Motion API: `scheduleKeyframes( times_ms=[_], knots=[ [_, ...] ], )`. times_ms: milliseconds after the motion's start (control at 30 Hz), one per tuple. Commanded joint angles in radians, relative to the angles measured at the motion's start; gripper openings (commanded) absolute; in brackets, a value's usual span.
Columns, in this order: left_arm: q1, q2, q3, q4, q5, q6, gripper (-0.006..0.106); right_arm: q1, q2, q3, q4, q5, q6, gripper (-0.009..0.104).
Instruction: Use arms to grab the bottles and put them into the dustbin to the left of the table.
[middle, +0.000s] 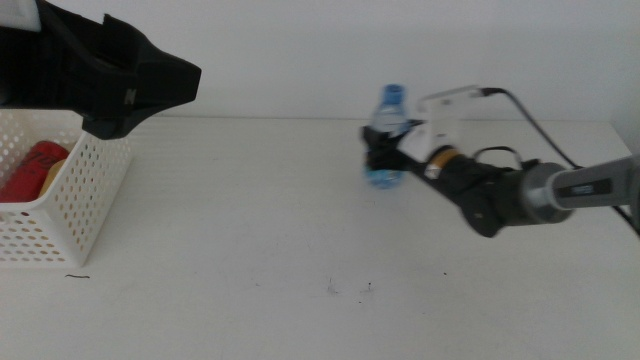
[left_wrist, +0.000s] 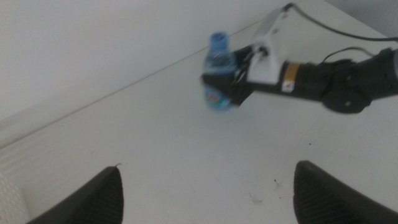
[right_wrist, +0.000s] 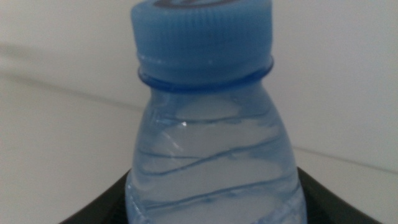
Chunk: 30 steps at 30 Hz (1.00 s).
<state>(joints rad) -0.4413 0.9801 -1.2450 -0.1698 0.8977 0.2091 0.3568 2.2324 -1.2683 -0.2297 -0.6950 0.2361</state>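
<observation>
Clear water bottle (middle: 387, 135) sits inside right gripper (middle: 381, 152).

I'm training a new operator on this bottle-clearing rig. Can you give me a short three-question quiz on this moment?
1. True or false: the right gripper is closed around the water bottle.
2. What already lies in the dustbin? A) the red can B) a green cup C) nothing
3. Fill in: the left gripper, jaws apart and holding nothing, is above the ____.

Key: 1 true. 2 A. 3 table.
</observation>
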Motion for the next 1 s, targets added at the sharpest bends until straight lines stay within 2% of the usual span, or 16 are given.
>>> scheduleKeyframes(
  times_ms=[0,267,500,600,633,700,767,867,900,967],
  knots=[
    [-0.006,-0.008,0.005,-0.004,-0.011,-0.001,0.094,0.075,-0.033,-0.042,-0.018,-0.011,0.008,-0.002],
    [-0.006,-0.008,0.005,-0.004,-0.015,-0.001,0.094,0.237,0.040,-0.266,-0.025,0.147,-0.020,-0.002],
    [-0.006,-0.008,0.005,-0.004,-0.019,-0.001,0.094,0.275,0.164,-0.381,-0.027,0.153,-0.020,-0.001],
    [-0.006,-0.008,0.005,-0.004,-0.019,-0.001,0.094,0.275,0.187,-0.390,-0.028,0.155,-0.002,0.007],
    [-0.006,-0.008,0.005,-0.004,-0.019,-0.001,0.094,0.275,0.187,-0.387,-0.028,0.163,-0.002,0.012],
    [-0.006,-0.008,0.005,-0.004,-0.019,-0.001,0.094,0.282,0.180,-0.387,-0.028,0.225,-0.002,0.031],
    [-0.006,-0.008,0.005,-0.004,-0.019,-0.001,0.094,0.284,0.154,-0.377,-0.028,0.335,0.007,0.055],
    [-0.006,-0.008,0.005,-0.004,-0.019,-0.001,0.094,0.284,0.056,-0.275,-0.028,0.420,0.007,0.089],
    [-0.006,-0.008,0.005,-0.004,-0.019,-0.001,0.094,0.284,0.019,-0.228,-0.028,0.420,0.007,0.093],
    [-0.006,-0.008,0.005,-0.004,-0.019,-0.001,0.094,0.282,-0.098,-0.089,-0.028,0.405,0.007,0.093]
  ],
)
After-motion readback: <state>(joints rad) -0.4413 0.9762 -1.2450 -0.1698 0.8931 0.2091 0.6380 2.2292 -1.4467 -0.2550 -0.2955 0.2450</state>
